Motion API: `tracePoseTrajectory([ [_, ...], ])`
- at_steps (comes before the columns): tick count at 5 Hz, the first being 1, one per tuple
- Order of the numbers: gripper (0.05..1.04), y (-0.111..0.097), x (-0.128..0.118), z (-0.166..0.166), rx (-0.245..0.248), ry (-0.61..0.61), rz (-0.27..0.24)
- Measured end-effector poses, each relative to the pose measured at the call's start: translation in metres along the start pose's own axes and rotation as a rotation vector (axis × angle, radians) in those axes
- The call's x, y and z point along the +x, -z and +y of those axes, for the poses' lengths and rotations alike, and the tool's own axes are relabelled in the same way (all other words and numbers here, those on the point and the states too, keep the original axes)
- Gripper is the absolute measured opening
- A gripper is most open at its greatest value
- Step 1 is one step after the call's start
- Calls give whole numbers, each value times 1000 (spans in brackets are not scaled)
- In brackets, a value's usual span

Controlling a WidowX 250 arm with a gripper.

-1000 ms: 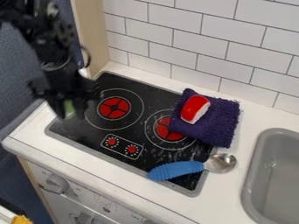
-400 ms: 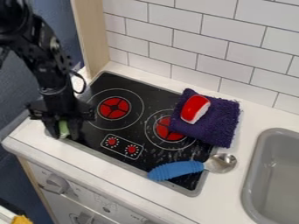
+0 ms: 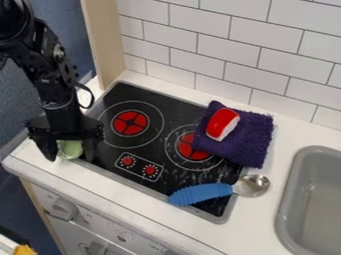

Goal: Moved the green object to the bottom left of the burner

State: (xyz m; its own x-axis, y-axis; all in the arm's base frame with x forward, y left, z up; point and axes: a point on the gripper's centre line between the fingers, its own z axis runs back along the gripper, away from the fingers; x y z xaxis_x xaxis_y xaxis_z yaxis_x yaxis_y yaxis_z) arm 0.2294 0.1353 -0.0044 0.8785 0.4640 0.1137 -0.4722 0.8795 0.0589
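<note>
Gripper point(image 3: 69, 157) hung w/ fingers spread wide, green obj. point(image 3: 70, 149) btwn them, prob. ungripped, nr cooktop's point(image 3: 176, 187) bottom-left corner. Left burner point(image 3: 130, 123) sat up & right of gripper. Release looked abt done; next move called for straight lift w/o nudging it.

Cooktop point(image 3: 126, 92): smooth, glossy, glass-like, with a dull grey edging. Folded cloth point(image 3: 243, 134): rough, deep-piled textile, matt. Red-and-white object point(image 3: 222, 123): smooth, glossy, plastic-like. Spoon point(image 3: 252, 185): shiny metal bowl; ribbed, matt, rubber-like handle. Green object point(image 3: 70, 149): smooth-looking. Sink point(image 3: 287, 199): smooth, satin grey. Wall tiles point(image 3: 200, 30): smooth, lightly glossy. Upright post point(image 3: 103, 45): pale, wood-like, matt. Countertop point(image 3: 293, 127): smooth and white.
</note>
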Motion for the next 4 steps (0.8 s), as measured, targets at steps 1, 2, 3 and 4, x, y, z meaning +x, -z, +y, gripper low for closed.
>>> tracePoseTrajectory([
  [1,1008,-11,3,1,0,-11,-26],
  [2,1001,-30,8,-1,-21,-24,-76],
  [3,1001,-54,11,0,-58,-48,-121],
  [4,1001,-76,18,-2,-83,-38,-170],
])
